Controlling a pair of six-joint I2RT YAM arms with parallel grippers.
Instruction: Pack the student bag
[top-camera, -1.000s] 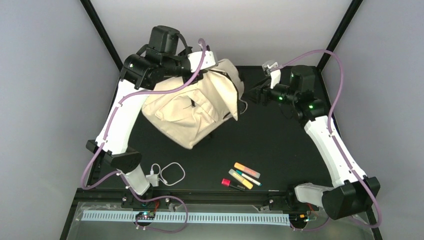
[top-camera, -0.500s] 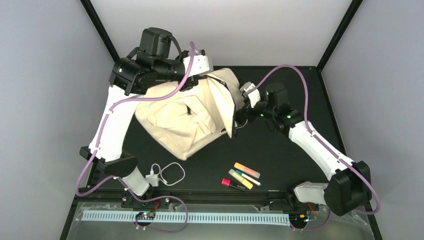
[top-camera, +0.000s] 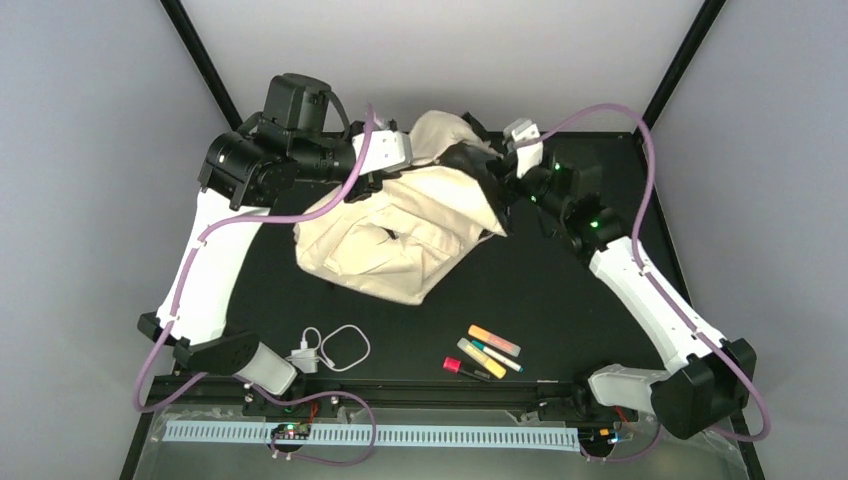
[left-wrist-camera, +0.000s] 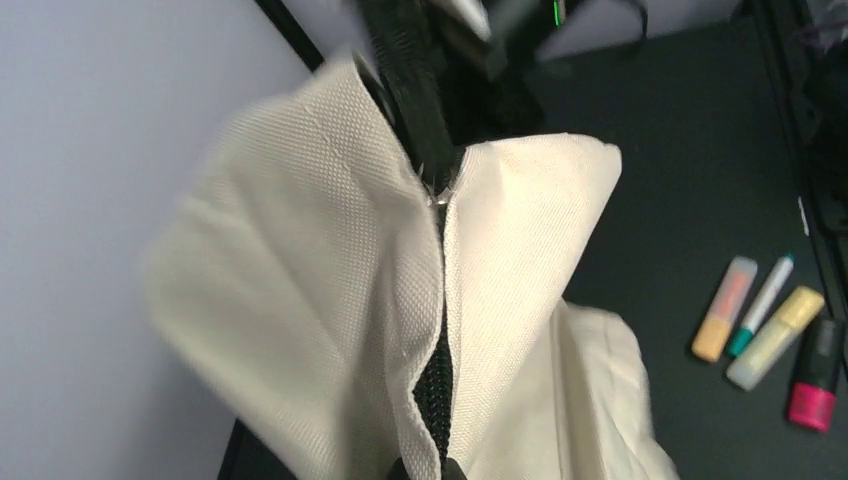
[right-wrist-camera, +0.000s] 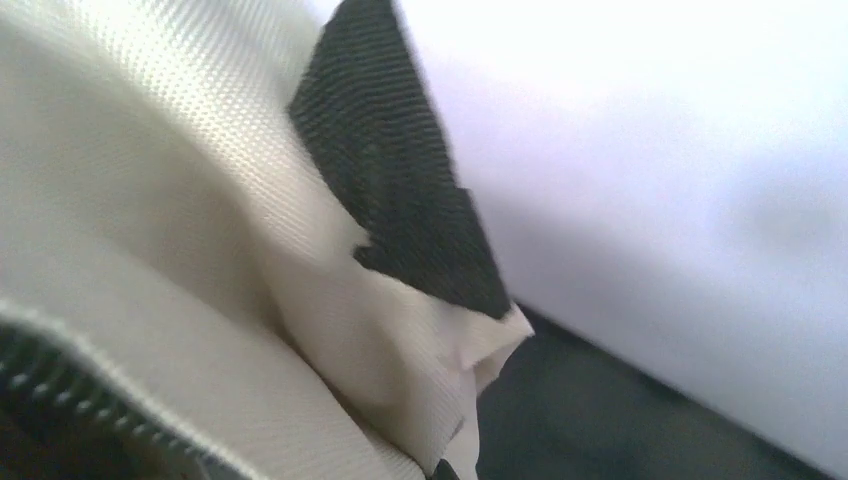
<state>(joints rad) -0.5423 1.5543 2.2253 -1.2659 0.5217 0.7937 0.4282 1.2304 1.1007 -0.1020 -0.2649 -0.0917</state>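
**Bag held up by its top between both arms; mouth partly open**

Position: the bag (top-camera: 400, 235) lies toward the rear of the tabletop (top-camera: 570, 290). Its lower body slumps on the surface and its top is drawn up and back between the two wrists. Its zip (left-wrist-camera: 437, 290) looks closed along the stretch the left wrist camera shows.

Left gripper (top-camera: 372, 183): against the bag's upper left edge. In its own camera the zip seam runs straight down to the bottom edge of the frame, where the fingers would be. The jaws themselves are hidden, so I cannot tell if it is clamped or open.

Right gripper (top-camera: 503, 185): pressed in at the upper right, by a black strap (right-wrist-camera: 400, 170). Its camera is filled with weave and strap and shows only the fingertips at the bottom edge. State cannot be told.

Why held so (judgement): raising the top from two sides stands the opening up and puts tension across the zip. That would allow a pull on the slider or a spreading of the mouth.

Waiting items: pens (top-camera: 485, 352) and a white cable (top-camera: 335, 347) lie near the front edge, well apart from the bag. None are packed yet.

Risk (judgement): the soft fabric may fold over the opening if either side slackens.
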